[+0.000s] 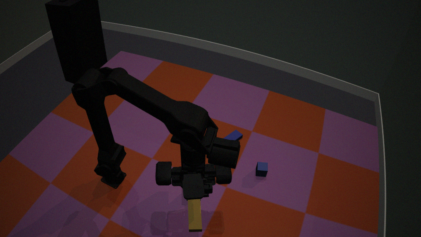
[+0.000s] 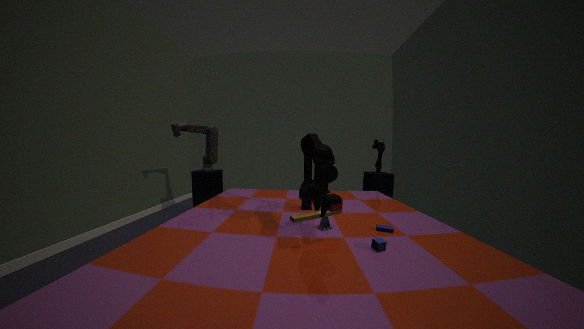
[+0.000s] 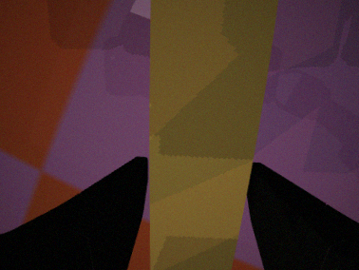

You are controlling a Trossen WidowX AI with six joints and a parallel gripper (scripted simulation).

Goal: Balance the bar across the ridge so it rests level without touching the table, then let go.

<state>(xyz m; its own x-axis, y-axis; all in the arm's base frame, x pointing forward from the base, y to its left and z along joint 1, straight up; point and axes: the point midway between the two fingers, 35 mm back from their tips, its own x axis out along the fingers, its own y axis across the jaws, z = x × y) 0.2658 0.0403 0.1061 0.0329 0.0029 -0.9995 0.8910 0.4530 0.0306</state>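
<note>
The long yellow bar (image 1: 194, 216) (image 2: 304, 216) (image 3: 204, 95) lies across the top of the grey ridge (image 2: 324, 224), clear of the table at its visible end. In the exterior view it slants up to the right; I cannot tell if it is exactly level. A red block (image 2: 336, 206) shows at its right end, partly behind the gripper. My gripper (image 2: 320, 212) (image 3: 198, 170) is open around the bar, with one finger on each side. A thin gap shows beside the left finger in the wrist view. In the top view the gripper hides the ridge and the bar's far part.
A blue cube (image 1: 261, 168) (image 2: 378, 244) stands on the chequered table, to the right of the gripper. A flat blue block (image 1: 234, 135) (image 2: 384, 229) lies farther back, partly behind the arm in the top view. Two other arms (image 2: 211, 145) (image 2: 380, 155) stand on dark pedestals behind.
</note>
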